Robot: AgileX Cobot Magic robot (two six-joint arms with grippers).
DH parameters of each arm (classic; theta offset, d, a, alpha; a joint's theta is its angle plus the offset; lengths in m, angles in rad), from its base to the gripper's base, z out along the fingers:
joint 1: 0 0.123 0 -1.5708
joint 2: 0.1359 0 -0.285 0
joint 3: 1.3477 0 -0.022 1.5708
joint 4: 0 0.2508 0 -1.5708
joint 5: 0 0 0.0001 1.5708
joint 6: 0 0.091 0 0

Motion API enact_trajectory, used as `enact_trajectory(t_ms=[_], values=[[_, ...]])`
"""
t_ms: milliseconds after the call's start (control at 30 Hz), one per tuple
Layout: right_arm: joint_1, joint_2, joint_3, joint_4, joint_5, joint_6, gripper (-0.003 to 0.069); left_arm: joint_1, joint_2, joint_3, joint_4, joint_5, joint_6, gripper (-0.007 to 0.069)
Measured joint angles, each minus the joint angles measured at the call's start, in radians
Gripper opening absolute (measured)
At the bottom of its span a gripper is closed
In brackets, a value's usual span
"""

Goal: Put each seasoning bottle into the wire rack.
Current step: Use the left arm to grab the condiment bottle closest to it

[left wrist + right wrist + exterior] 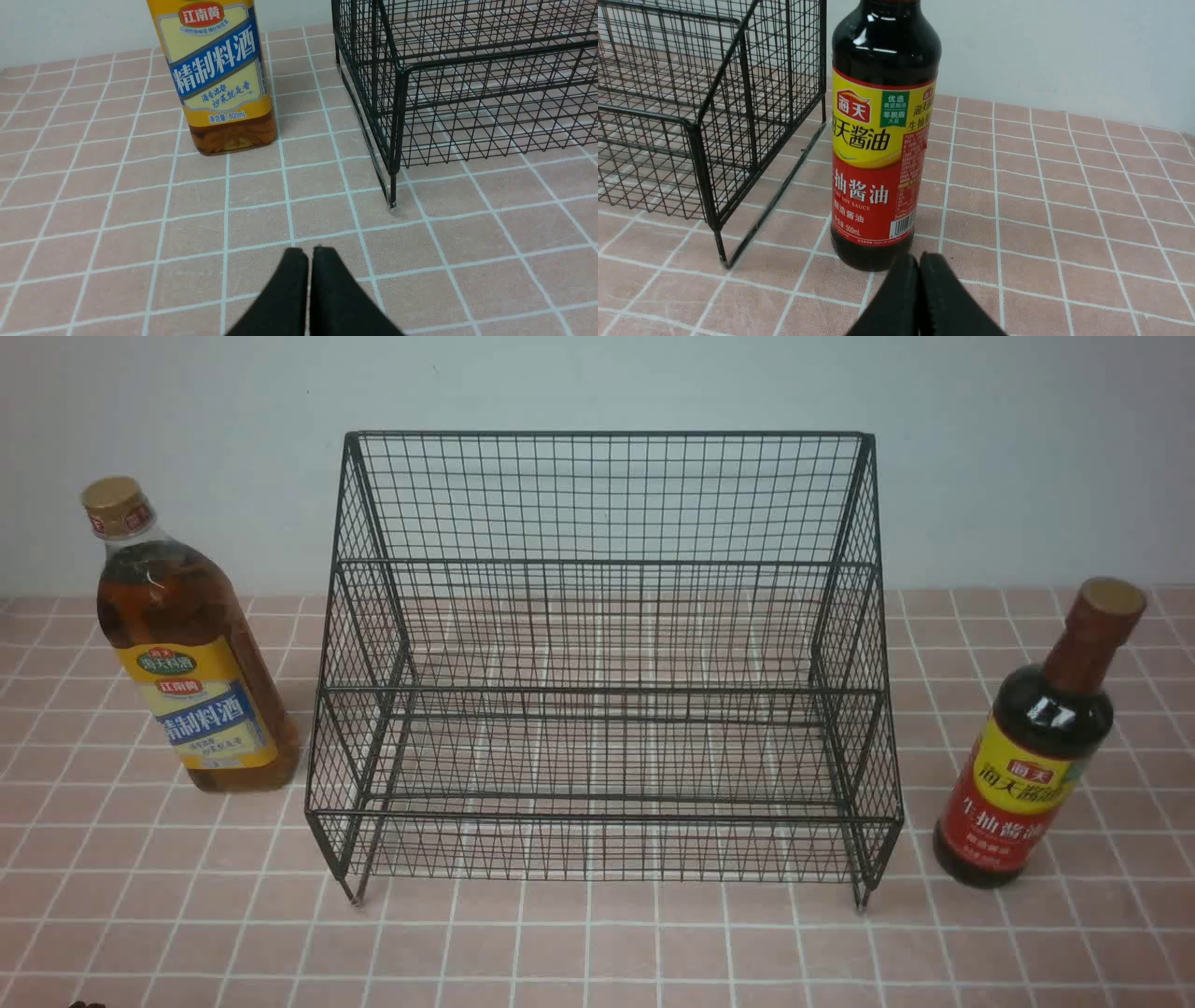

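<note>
Wire rack (607, 817) sits centred on the pink tiled table (597, 943), tall back toward the pale wall (597, 383), open front facing the robot. Amber bottle (187, 681) stands upright off the rack's left side, near it but not touching. Dark bottle (1022, 775) stands upright off the right side, just beside the rack's front corner with a small gap. Both are outside the rack. A wide bare strip of tile runs in front of rack and bottles. The front view's frame ends just past each bottle. The front view shows whole bottles with caps and both tiers, but no grippers. Left wrist view only: left gripper (309, 254), fingers pressed together, holding nothing, well short of the amber bottle's base, with the rack's front foot off to one side. Right wrist view only: right gripper (919, 259), fingers also together, empty, tips up in the air, well short of the dark bottle. Wrist views crop both caps.
</note>
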State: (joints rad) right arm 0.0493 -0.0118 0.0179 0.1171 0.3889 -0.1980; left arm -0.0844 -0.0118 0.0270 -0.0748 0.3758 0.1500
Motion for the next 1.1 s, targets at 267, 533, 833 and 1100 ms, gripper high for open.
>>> enact_trajectory(t_ms=[267,533,833,1100], values=[[0.000,0.000,0.000,0.000,0.000,0.000,-0.0014,0.000,0.000,0.000,0.000,0.000,0.000,-0.0007],[0.000,0.000,0.000,0.000,0.000,0.000,-0.0014,0.000,0.000,0.000,0.000,0.000,0.000,-0.0007],[0.000,0.000,0.000,0.000,0.000,0.000,-0.0014,0.000,0.000,0.000,0.000,0.000,0.000,-0.0007],[0.000,0.000,0.000,0.000,0.000,0.000,-0.0014,0.000,0.000,0.002,-0.018,-0.028,-0.007,-0.0007]])
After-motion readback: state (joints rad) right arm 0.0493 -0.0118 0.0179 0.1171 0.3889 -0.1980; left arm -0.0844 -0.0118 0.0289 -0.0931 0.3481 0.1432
